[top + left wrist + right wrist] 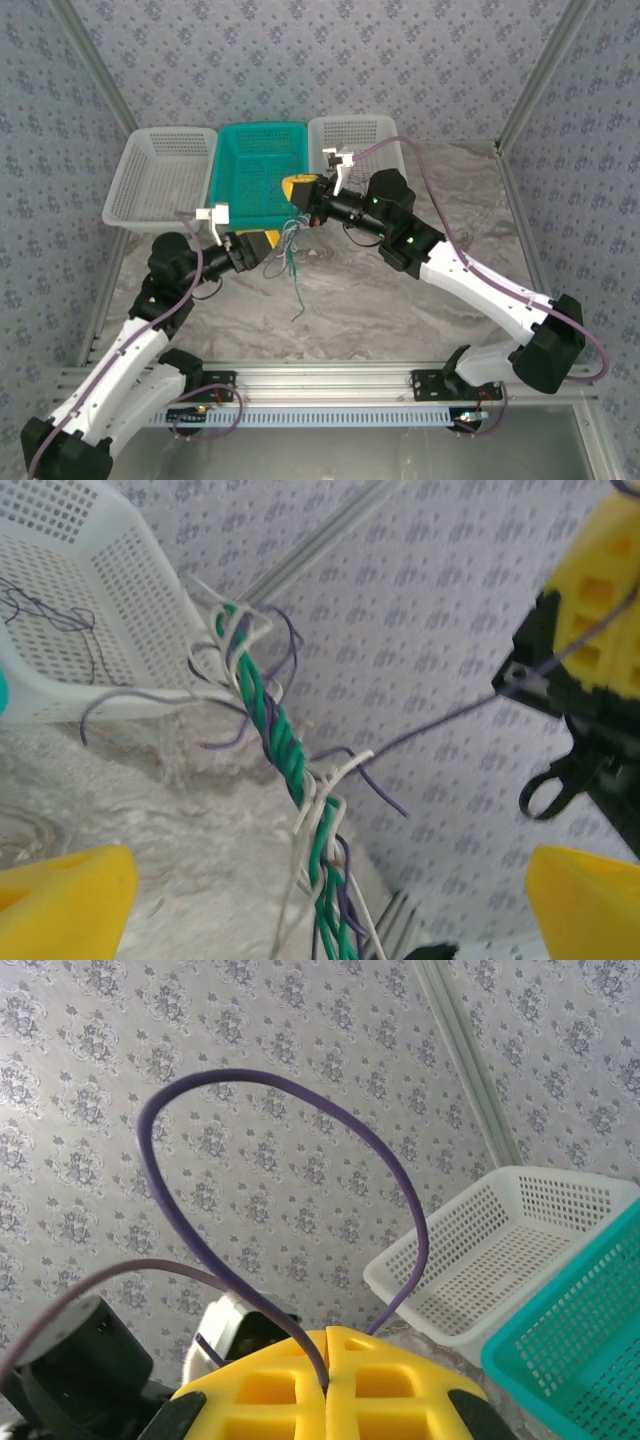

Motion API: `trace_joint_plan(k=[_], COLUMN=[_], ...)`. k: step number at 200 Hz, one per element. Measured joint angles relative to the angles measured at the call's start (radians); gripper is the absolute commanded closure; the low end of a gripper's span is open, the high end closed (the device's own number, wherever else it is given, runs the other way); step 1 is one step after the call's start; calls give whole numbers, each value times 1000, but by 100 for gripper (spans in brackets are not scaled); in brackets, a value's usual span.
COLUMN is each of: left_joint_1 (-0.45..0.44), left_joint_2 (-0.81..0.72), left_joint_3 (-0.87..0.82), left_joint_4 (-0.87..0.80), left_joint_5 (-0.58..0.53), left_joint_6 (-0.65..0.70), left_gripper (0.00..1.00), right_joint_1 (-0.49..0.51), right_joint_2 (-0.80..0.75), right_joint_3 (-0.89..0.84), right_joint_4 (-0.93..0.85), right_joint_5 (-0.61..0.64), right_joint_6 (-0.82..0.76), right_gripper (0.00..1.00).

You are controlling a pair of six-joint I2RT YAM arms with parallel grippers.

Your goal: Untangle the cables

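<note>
Cables (290, 245) hang as one twisted green, white and purple plait over the table (400, 310), just in front of the teal basket (232, 190), with bare marble towards the bases. Nearer is the left gripper (320, 915), jaws spread wide, the plait running up and away between its fingers. The right gripper (328, 1358), pinched together, seems to hold one purple strand (440, 720) leading off sideways.

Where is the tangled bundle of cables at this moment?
In the top view the cables are near the middle of the table, slightly left of centre, just in front of the teal basket.
</note>
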Motion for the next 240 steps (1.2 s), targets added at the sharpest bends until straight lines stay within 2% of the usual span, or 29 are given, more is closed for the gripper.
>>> trace_joint_plan(k=[32, 51, 76, 89, 102, 112, 120, 137, 169, 197, 240], left_joint_1=[-74, -145, -245, -264, -266, -266, -265, -265, -247, -218, -161], left_joint_2=[71, 160, 316, 364, 390, 397, 397, 386, 322, 235, 93], left_joint_3=[88, 118, 155, 146, 130, 119, 114, 111, 98, 57, -40], left_joint_4=[-161, -194, -184, -125, -40, 11, 38, 69, 58, 15, -53], left_joint_5=[23, 23, -41, -69, -112, -151, -177, -228, -272, -295, -309], left_joint_6=[157, 201, 217, 182, 136, 105, 91, 78, 79, 84, 90], left_gripper=[1, 1, 2, 22, 60, 81, 90, 100, 100, 100, 100], right_joint_1=[0, 0, 0, 0, 0, 0, 0, 0, -1, -15, -127], right_joint_2=[0, 0, 0, 0, 0, 0, -1, -3, -25, -66, -177], right_joint_3=[0, 0, 0, 0, 0, 0, 0, 0, 0, 0, -2], right_joint_4=[0, -1, -2, -5, -5, -7, -11, -18, -39, -83, -238], right_joint_5=[4, 4, 4, 4, 6, 11, 15, 25, 55, 143, 325], right_joint_6=[-3, -3, -4, -4, -5, -8, -9, -18, -31, -43, -26], right_gripper=[100, 100, 100, 100, 100, 100, 100, 100, 100, 100, 100])
